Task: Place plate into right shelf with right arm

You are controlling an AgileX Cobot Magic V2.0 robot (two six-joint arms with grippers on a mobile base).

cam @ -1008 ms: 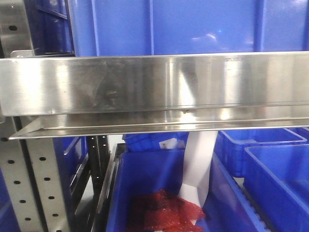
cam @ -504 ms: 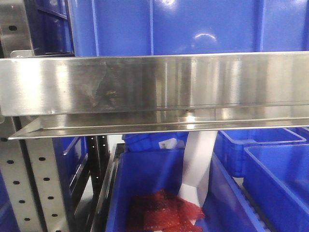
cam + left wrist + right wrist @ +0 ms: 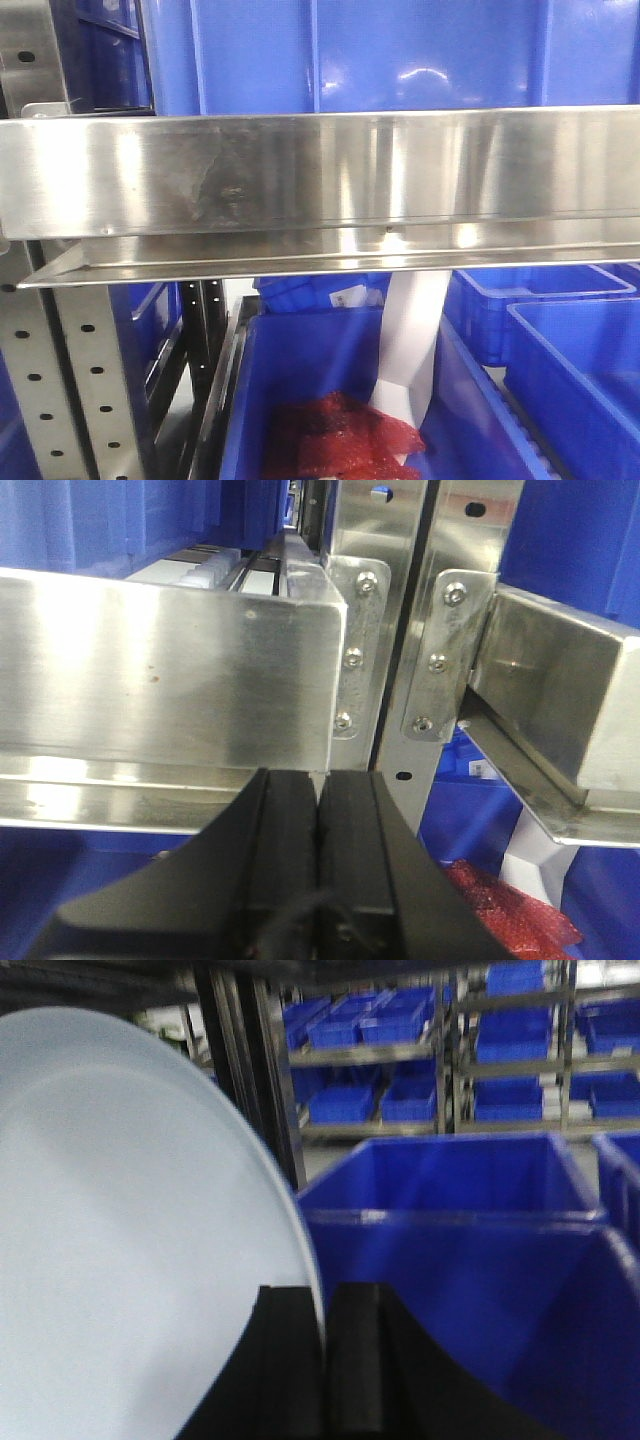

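Note:
The plate (image 3: 130,1240) is pale blue-white and fills the left of the right wrist view, held on edge. My right gripper (image 3: 322,1305) is shut on the plate's rim, one black finger on each side. The right shelf shows as a shiny steel ledge (image 3: 300,175) across the front view and in the left wrist view (image 3: 150,660). My left gripper (image 3: 317,780) is shut and empty, its fingers pressed together, just in front of the ledge's end. Neither gripper nor the plate shows in the front view.
Big blue bins stand above (image 3: 350,50) and below (image 3: 300,360) the ledge. The lower bin holds a red mesh bundle (image 3: 340,435), with a white upright piece (image 3: 410,340) beside it. A perforated upright (image 3: 90,390) stands at the left. Blue bins (image 3: 450,1260) lie ahead of the right gripper.
Only the light reflections on the steel ledge and the upper bin shift slightly. Nothing else in the front view has moved.

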